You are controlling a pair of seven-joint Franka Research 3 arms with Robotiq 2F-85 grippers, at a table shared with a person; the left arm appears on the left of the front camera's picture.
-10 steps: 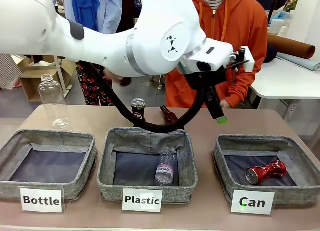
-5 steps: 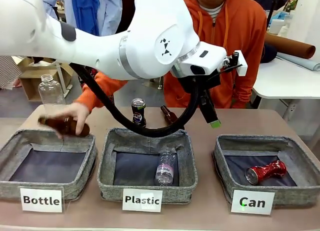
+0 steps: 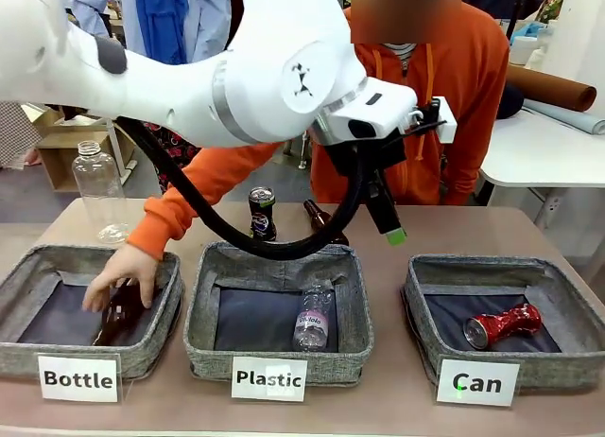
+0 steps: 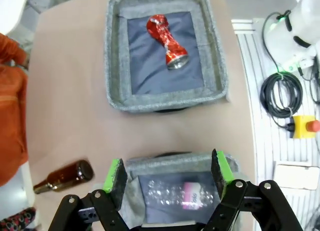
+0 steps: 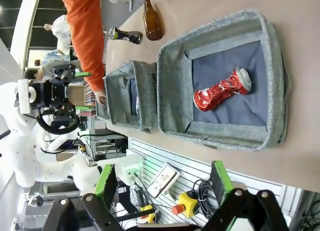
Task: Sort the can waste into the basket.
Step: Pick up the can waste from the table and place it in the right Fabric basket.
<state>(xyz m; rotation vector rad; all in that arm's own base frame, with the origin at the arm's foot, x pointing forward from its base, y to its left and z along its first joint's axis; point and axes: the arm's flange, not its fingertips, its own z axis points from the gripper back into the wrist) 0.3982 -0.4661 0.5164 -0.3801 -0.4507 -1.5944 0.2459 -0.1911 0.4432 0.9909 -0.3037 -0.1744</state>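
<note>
Down into the Bottle basket (image 3: 57, 257) has gone the person's hand (image 3: 123, 274), which half a second ago held a brown bottle (image 3: 118, 314) above that basket's far rim; the bottle now lies low inside, under the fingers. Over the same span the left end effector (image 3: 395, 236) has drifted a little toward the tabletop's left side, and it hangs above the gap between the Plastic basket (image 3: 279, 257) and the Can basket (image 3: 482, 264).

From its wrist camera the left end effector (image 4: 167, 171) has its jaws spread wide and holds nothing. The right end effector (image 5: 164, 183) is also spread wide and empty.

The red can (image 3: 501, 324) lies on its side on the dark lining of the Can basket, which sits at the near right of the tabletop (image 3: 388, 380). It has not shifted. The black-blue can (image 3: 262, 213) stands upright toward the far edge, just behind the Plastic basket, where it stood before. Beside it a second brown bottle (image 3: 319, 218) lies on the tabletop.

A clear plastic bottle (image 3: 314, 316) lies in the Plastic basket, and another clear bottle (image 3: 99, 191) stands near the far left corner.
</note>
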